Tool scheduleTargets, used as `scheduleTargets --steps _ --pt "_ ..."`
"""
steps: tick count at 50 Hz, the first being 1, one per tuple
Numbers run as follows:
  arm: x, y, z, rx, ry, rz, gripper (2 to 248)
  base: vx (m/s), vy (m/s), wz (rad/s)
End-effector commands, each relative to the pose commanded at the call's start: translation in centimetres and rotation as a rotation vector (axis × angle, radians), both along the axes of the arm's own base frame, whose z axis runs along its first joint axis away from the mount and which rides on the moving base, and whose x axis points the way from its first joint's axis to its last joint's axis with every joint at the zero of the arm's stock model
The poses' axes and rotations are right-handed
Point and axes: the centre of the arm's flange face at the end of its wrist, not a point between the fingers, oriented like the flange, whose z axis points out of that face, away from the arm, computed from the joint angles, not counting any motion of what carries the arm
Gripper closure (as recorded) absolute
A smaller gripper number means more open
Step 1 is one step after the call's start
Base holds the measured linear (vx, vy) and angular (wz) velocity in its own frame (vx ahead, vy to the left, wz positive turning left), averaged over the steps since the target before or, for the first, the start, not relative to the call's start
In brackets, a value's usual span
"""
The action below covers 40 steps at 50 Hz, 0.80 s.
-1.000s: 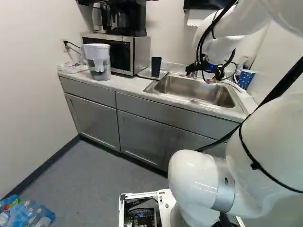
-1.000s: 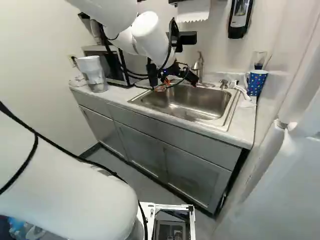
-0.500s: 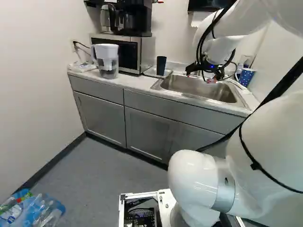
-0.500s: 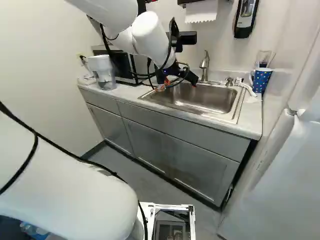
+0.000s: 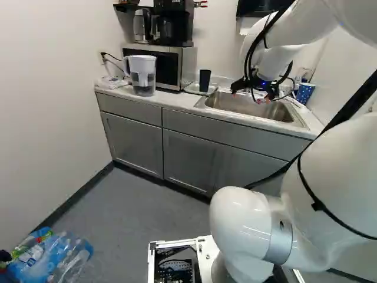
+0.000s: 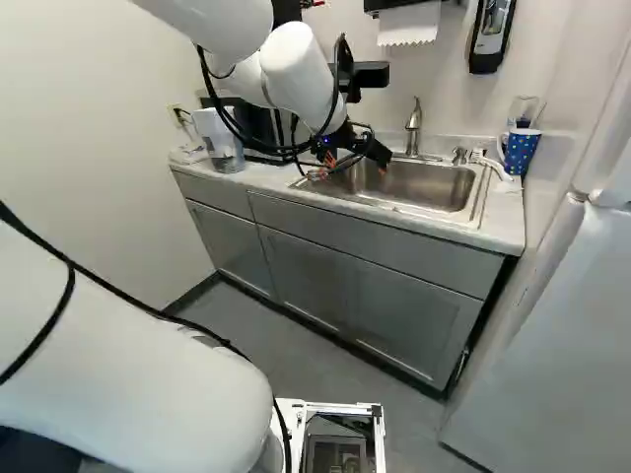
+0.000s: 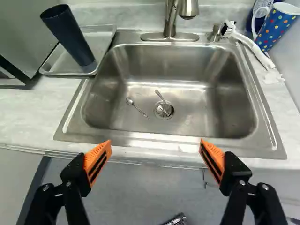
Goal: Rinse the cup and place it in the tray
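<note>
The two fingers (image 7: 97, 159) stand wide apart, their orange pads facing each other with nothing gripped; as the wrist view looks down, only the front edge of the counter (image 7: 28, 110) and the floor show between them. Just ahead of them lies the steel sink (image 7: 201, 98), with two small spoons (image 7: 137, 108) (image 7: 160, 96) near its drain and the faucet (image 7: 172, 16) rising behind. Farther out, beside the sink on the side toward the microwave (image 5: 168, 68), the dark blue tumbler (image 7: 69, 35) stands upright in the metal tray (image 7: 96, 40), ahead of the fingers and off to one side, well apart from both. On the sink's opposite side is a blue spotted cup (image 7: 276, 26) with a handle, beside a white dish brush (image 7: 251, 44). The task's cup is probably the tumbler, since it is in the tray; whether it has been rinsed cannot be told. It looks like light, fairly stiff plastic, tall and narrow toward the foot, so a knock near the rim could tip it, and a wet wall would be slippery. If it must be picked up, the best hold is likely around the middle of its wall, one pad on each side, squeezed modestly and kept off the rim; the taper could let it slide down through a loose grip.
</note>
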Motion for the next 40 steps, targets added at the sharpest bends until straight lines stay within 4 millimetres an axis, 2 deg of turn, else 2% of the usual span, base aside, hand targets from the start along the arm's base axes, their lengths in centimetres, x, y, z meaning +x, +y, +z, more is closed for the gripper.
scheduleTargets --steps 40 --pt "0.00 0.00 0.00 0.000 0.000 0.000 3 -0.093 0.100 0.001"
